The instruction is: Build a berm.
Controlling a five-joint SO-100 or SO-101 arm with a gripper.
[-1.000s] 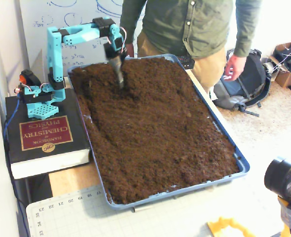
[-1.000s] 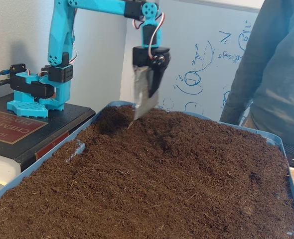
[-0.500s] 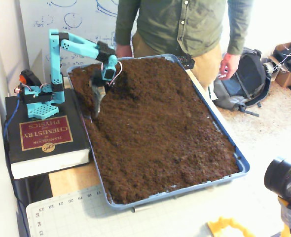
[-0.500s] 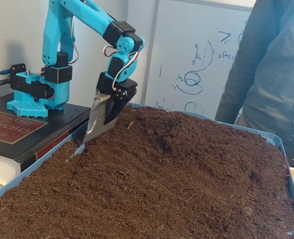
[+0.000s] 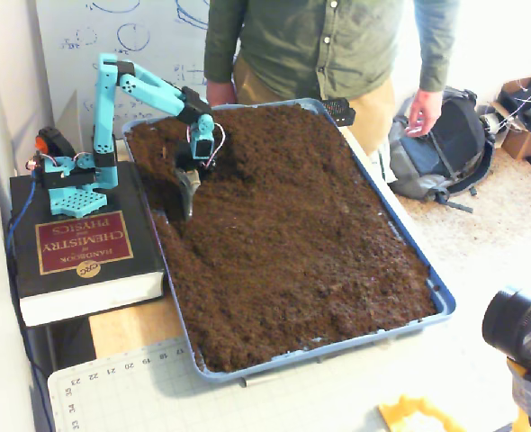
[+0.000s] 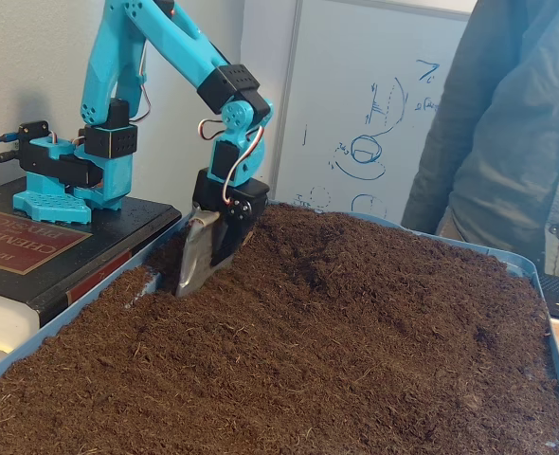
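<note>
From here I see my tool (image 6: 196, 270), whose grip state I cannot tell, dug into loose dark brown soil by the blue plastic tray's (image 5: 409, 252) left edge, the low crumbly berm (image 6: 308, 248) alongside; pushing outward could spill soil over the rim.

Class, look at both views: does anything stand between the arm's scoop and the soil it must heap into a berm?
Nothing visible does. The gripper, fitted with a scoop blade, has its tip already in the soil near the tray edge beside the book.
</note>
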